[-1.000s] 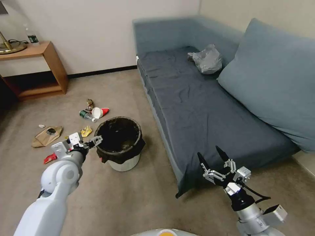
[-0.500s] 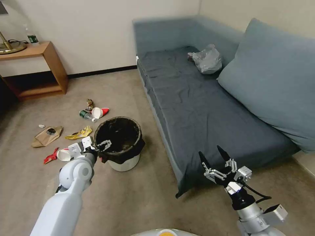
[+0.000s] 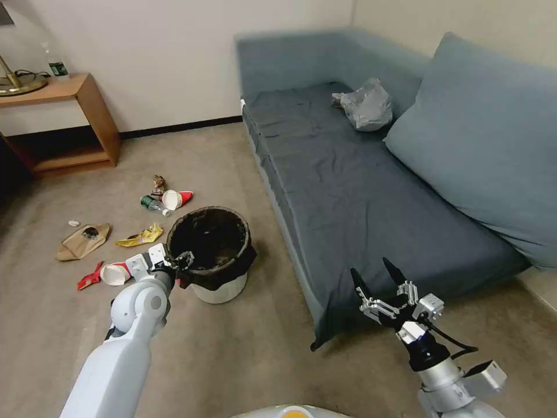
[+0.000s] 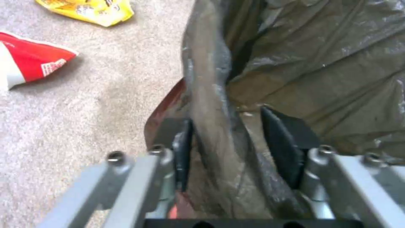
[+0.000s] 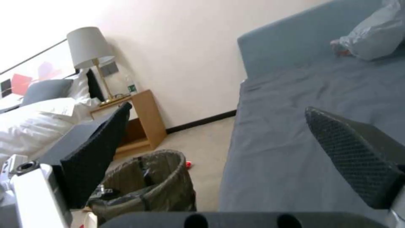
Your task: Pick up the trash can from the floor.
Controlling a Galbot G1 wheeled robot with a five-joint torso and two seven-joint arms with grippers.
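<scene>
Nearest you, the right hand (image 3: 380, 290) hangs low in front of the sofa's (image 3: 348, 191) near edge, its fingers spread wide with nothing between them; it is parked and takes no part in the pick. You can leave it where it is.

A little farther out, your left hand (image 3: 178, 259) is at the near-left rim of the trash can (image 3: 217, 273). In the left wrist view the two pads straddle that rim, one outside on the folded-over black liner (image 4: 320, 63) and one inside the can, with the rim between them. The fingers (image 4: 280, 142) look set close around the rim but a gap shows at the inner pad, so I judge the clamp not yet finished.

The trash can stands upright on the floor (image 3: 243, 348), just beside the sofa's front corner. So the reach and the placing of the hand are done; what is left is to close fully on the rim and lift. Watch that you grip plastic, not only loose liner, or the bag may slip.

Beyond the can, scattered litter lies on the carpet: a yellow wrapper (image 3: 139, 235), a red-and-white cup (image 3: 177, 199), a brown paper bag (image 3: 81, 241). Farther back, a grey plastic bag (image 3: 365, 105) sits on the sofa.
</scene>
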